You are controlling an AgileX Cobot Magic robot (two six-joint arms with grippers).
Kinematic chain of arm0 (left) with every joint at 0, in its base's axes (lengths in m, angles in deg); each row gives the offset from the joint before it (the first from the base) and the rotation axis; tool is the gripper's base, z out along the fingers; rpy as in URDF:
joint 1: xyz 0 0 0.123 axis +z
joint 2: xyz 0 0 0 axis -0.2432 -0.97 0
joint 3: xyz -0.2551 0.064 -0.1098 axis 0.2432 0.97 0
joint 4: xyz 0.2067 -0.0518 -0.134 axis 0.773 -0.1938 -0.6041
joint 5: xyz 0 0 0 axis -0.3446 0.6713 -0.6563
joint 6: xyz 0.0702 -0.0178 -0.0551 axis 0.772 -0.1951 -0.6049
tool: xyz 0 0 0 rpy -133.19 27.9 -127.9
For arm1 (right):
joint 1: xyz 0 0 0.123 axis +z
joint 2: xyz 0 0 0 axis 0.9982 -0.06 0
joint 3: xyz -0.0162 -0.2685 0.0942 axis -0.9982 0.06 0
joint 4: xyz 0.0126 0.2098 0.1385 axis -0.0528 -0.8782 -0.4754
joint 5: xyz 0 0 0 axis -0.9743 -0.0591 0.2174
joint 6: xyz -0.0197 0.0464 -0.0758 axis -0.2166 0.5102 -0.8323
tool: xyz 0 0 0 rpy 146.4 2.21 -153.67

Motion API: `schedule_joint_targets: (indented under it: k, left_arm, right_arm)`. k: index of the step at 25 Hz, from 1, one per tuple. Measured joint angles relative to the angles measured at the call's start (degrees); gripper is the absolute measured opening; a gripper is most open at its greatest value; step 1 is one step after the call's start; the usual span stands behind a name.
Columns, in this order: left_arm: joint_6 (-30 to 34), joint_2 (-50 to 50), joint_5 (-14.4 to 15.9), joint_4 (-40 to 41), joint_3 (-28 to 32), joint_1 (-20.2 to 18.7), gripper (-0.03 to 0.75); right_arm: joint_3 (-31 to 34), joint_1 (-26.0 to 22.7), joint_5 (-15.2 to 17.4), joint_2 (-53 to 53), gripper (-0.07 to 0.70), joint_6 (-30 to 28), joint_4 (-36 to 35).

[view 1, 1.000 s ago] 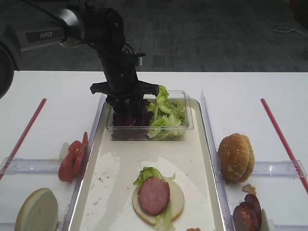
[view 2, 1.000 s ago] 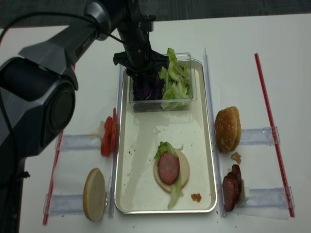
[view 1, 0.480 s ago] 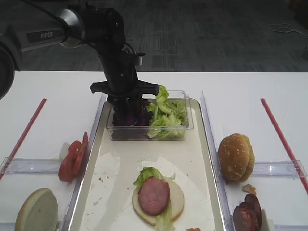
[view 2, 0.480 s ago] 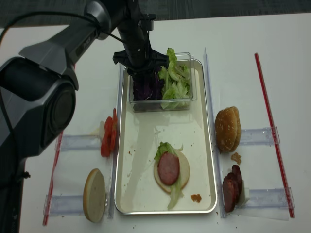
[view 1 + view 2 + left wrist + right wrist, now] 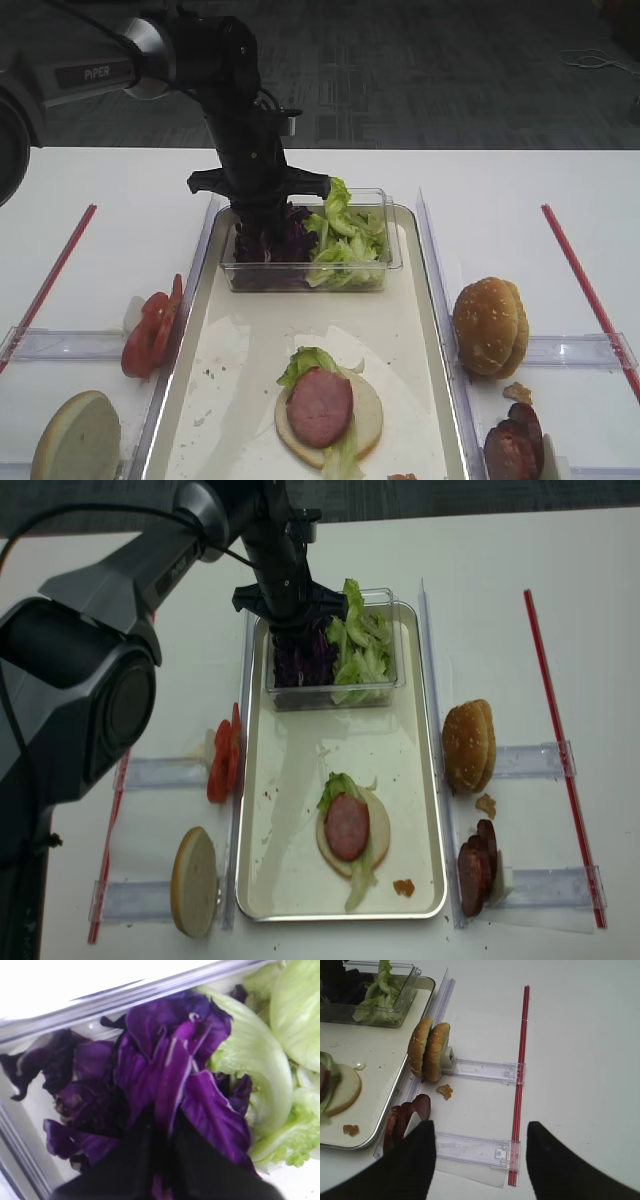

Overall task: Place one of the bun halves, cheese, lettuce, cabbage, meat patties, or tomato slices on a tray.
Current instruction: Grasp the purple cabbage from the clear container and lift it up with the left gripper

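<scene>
While the left arm reaches down into the clear box, this is what each view shows.

Exterior high view, edges and room: the tray (image 5: 232, 330) has a wide bare strip between the clear box (image 5: 370, 272) at its far end and the open bun half (image 5: 365, 415) near its front edge. The bun half carries lettuce and a meat patty (image 5: 320, 406).
Exterior high view, left tool: the left tool (image 5: 262, 226) is down inside the box, clenched on the purple cabbage (image 5: 285, 238). Its tips are hidden in the leaves.
Exterior high view, around: tomato slices (image 5: 150, 328) stand left of the tray, and seeded bun halves (image 5: 490, 326) stand right of it.

Right wrist view, right tool: the right tool (image 5: 480, 1160) hangs over the tabletop (image 5: 585, 1035) with its two fingers (image 5: 415, 1160) spread apart, holding nothing.
Right wrist view, cut off: only the tray's right side shows. Dark patties (image 5: 410, 1112) lean just outside its rim.
Right wrist view, around: a red strip (image 5: 521, 1070) runs along the tabletop.

Left wrist view, hard to see: the tool's dark tips are blurry and press together on a purple leaf. Green lettuce (image 5: 265, 1060) lies touching the cabbage on its right.

Realsense view, in the way: the box wall rises close around the left tool.
</scene>
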Motion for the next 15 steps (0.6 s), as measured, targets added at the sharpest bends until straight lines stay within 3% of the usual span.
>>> schedule_joint_targets:
  k: [15]
  left_arm:
    - [0.00, 3.32, 0.10, 2.54, -1.12, 0.00, 0.035]
  right_arm:
    - [0.00, 0.00, 0.00, 0.00, 0.427, 0.00, 0.00]
